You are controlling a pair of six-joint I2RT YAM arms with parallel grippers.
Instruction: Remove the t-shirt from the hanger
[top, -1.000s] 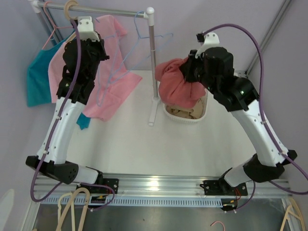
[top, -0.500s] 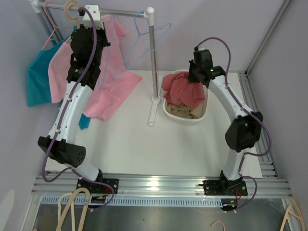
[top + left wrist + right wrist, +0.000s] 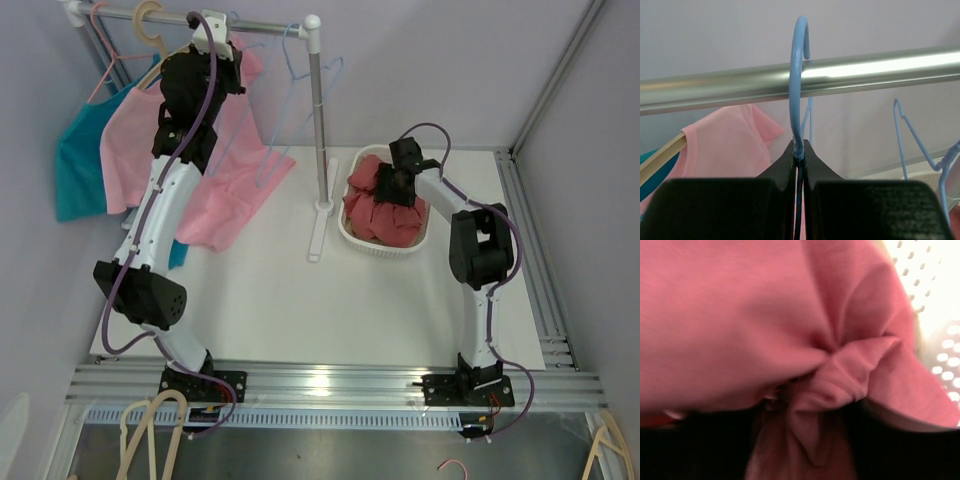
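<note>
My left gripper (image 3: pixel 799 150) is shut on the neck of a blue wire hanger (image 3: pixel 799 75), whose hook sits over the metal rail (image 3: pixel 865 70). In the top view that gripper (image 3: pixel 222 55) is up at the rail (image 3: pixel 265 25). The red t-shirt (image 3: pixel 385 205) lies bunched in the white basket (image 3: pixel 385 250), off the hanger. My right gripper (image 3: pixel 400 185) is low over it. In the right wrist view its jaws (image 3: pixel 805 440) stand apart, open, with a loose fold of the t-shirt (image 3: pixel 740 315) between them.
A pink shirt on a wooden hanger (image 3: pixel 130 130) and a teal garment (image 3: pixel 75 165) hang at the rail's left end. Pink cloth (image 3: pixel 235 195) drapes below. Another blue hanger (image 3: pixel 300 70) hangs beside the rack post (image 3: pixel 320 110). The basket's perforated wall (image 3: pixel 940 315) is close.
My right arm lowered the red t-shirt into the basket and its jaws opened. My left gripper carried the blue hanger sideways along the rail.
</note>
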